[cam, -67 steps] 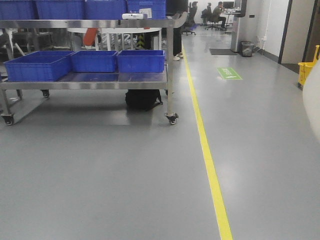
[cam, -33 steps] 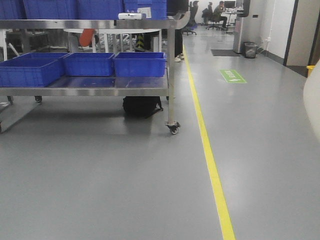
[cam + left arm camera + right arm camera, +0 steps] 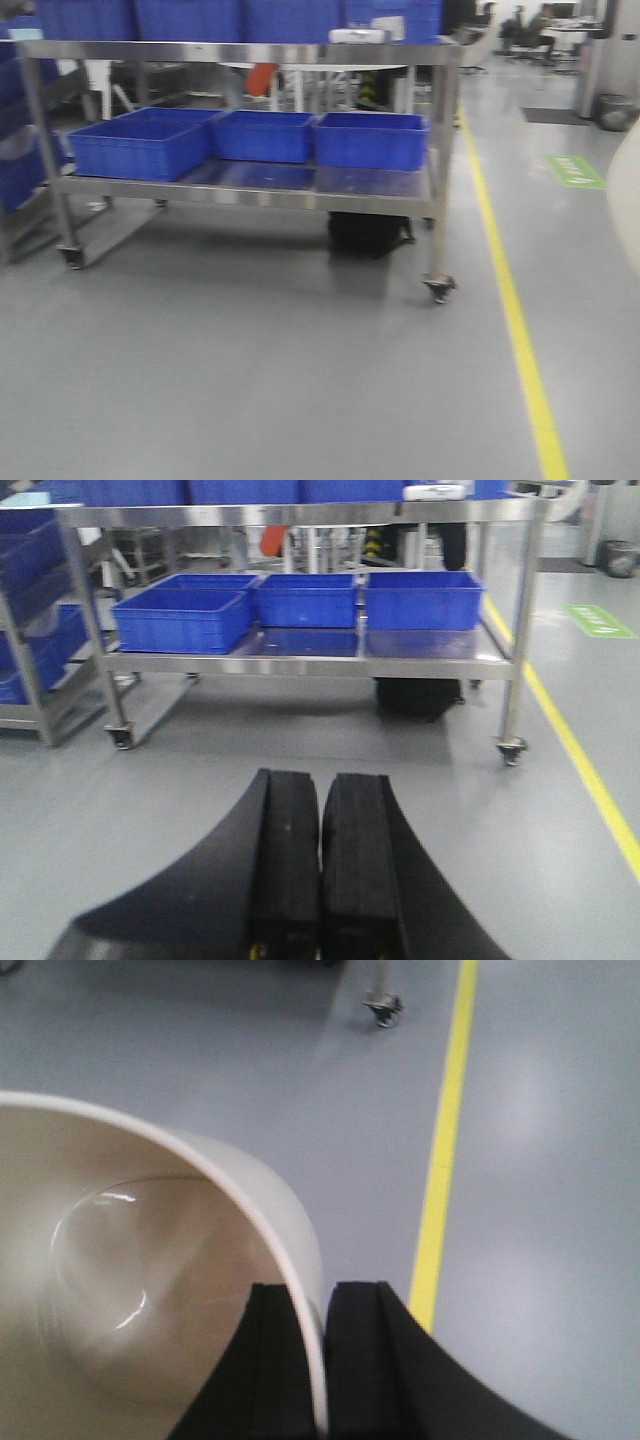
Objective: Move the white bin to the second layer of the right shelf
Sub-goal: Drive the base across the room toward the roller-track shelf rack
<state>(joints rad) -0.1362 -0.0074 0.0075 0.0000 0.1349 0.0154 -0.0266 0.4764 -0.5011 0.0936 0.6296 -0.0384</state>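
Observation:
The white bin (image 3: 150, 1290) is a glossy cream tub that fills the lower left of the right wrist view, its mouth facing the camera. My right gripper (image 3: 322, 1295) is shut on its rim, one finger inside the wall and one outside. The bin hangs above the grey floor, and a blurred sliver of it (image 3: 630, 190) shows at the right edge of the front view. My left gripper (image 3: 322, 780) is shut with nothing in it, its pads pressed together above the floor. The right shelf second layer is out of view.
A wheeled steel cart (image 3: 250, 195) stands ahead with blue crates (image 3: 140, 148) on both levels and a black bag (image 3: 368, 232) under it. A yellow floor line (image 3: 510, 300) runs past its right caster (image 3: 440, 288). Another rack with blue crates (image 3: 25, 630) stands at the far left.
The front view has swung left, so the cart and the yellow line sit further right in the frame and look closer. The bin stays at the right edge.

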